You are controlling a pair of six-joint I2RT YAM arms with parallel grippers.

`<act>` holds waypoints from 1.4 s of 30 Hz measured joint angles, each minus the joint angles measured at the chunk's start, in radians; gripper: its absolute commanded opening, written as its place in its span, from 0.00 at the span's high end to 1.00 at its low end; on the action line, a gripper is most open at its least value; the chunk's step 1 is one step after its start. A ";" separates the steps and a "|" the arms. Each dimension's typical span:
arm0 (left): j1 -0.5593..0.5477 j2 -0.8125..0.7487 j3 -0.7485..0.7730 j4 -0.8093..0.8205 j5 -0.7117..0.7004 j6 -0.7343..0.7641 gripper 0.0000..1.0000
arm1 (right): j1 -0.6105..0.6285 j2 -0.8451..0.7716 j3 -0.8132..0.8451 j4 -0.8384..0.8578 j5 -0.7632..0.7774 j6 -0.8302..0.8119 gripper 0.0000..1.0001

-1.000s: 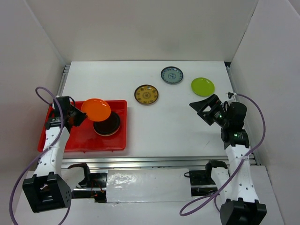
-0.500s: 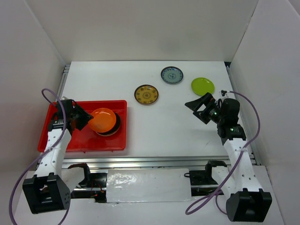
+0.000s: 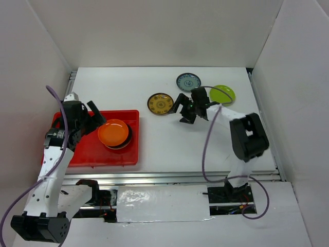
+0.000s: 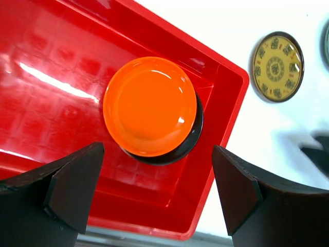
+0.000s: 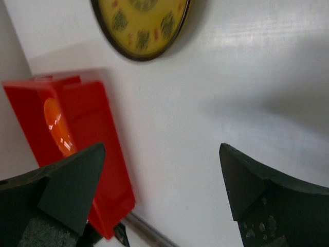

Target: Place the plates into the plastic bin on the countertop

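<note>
An orange plate [image 3: 113,132] [image 4: 150,105] lies stacked on a black plate [image 3: 123,143] [image 4: 191,143] at the right end of the red plastic bin [image 3: 77,152] [image 4: 56,72]. My left gripper [image 3: 96,114] [image 4: 157,190] hovers open over the bin, empty, just left of that stack. On the countertop [image 3: 169,139] lie a brown-yellow plate [image 3: 160,103] [image 4: 276,67] [image 5: 141,23], a blue-grey plate [image 3: 188,82] and a lime green plate [image 3: 224,95]. My right gripper [image 3: 183,109] [image 5: 162,190] is open and empty, just right of the brown-yellow plate.
White walls close in the countertop on three sides. A metal rail [image 3: 175,177] [image 5: 149,229] runs along its front edge. The right arm [image 3: 247,134] stretches left across the table, its cable crossing part of the lime green plate.
My left gripper has opened and let go of the orange plate, which now rests on the black plate in the bin. The right arm has swung far left towards the brown-yellow plate.
</note>
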 measured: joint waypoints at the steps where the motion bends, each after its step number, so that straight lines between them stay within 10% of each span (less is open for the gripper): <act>1: -0.012 0.006 0.031 -0.024 -0.013 0.018 0.01 | 0.005 0.080 0.055 -0.003 0.002 0.003 0.00; 9: -0.039 -0.005 0.131 -0.128 -0.083 0.123 0.01 | 0.008 0.415 0.372 -0.036 0.038 0.030 0.10; 20: -0.039 -0.055 0.146 -0.180 -0.084 0.170 0.01 | 0.012 0.531 0.523 -0.149 0.139 0.092 0.98; 42: -0.034 -0.044 0.151 -0.127 -0.008 0.204 0.01 | 0.291 -0.004 0.391 -0.203 0.440 0.038 1.00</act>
